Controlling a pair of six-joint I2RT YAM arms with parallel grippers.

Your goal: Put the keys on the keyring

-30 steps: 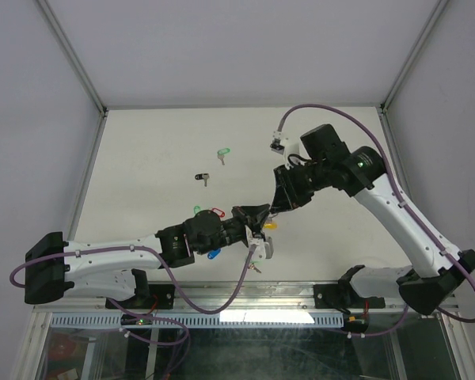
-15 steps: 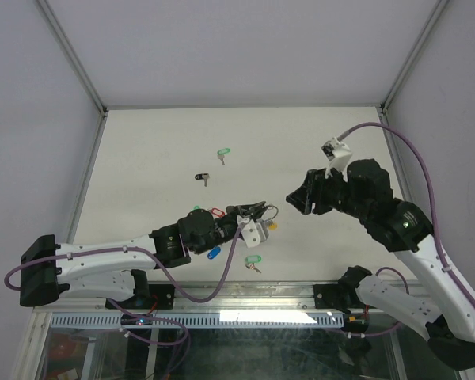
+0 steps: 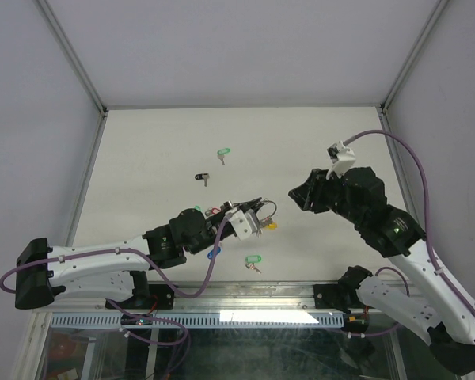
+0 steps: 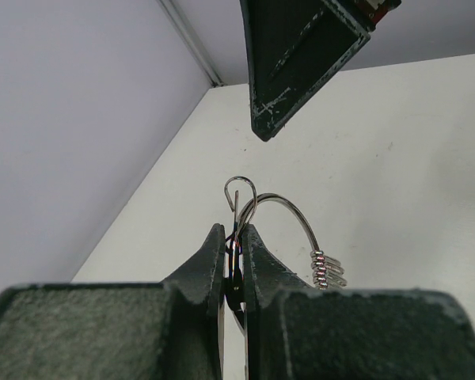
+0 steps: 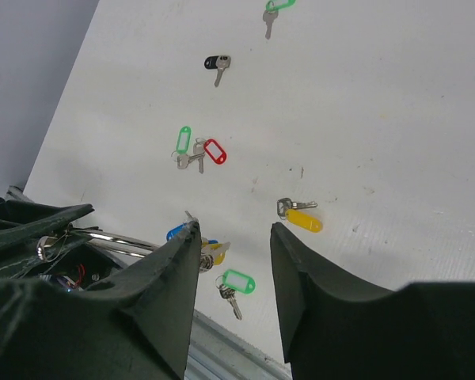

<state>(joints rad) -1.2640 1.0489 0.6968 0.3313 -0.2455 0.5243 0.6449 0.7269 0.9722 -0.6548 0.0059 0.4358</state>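
Note:
My left gripper (image 3: 251,214) is shut on the keyring (image 3: 265,209), a thin silver wire ring held above the table. In the left wrist view the keyring (image 4: 279,204) loops up out of the closed left gripper (image 4: 233,231), with a small wire coil at its right end. My right gripper (image 3: 299,195) is open and empty, a short way right of the ring. Through the open right gripper (image 5: 233,229) I see keys lying loose on the table: yellow (image 5: 303,219), green (image 5: 237,279), blue (image 5: 176,232), red (image 5: 214,150), green (image 5: 182,141) and black (image 5: 215,62).
Another green-tagged key (image 3: 223,153) and the black-tagged key (image 3: 202,178) lie further back on the white table (image 3: 158,158). The yellow key (image 3: 269,225) lies just below the held ring. A metal rail (image 3: 245,289) runs along the near edge.
My right gripper has pulled back from the left gripper, to the right, and its arm has swung round. My left gripper has shifted slightly left with the ring still held.

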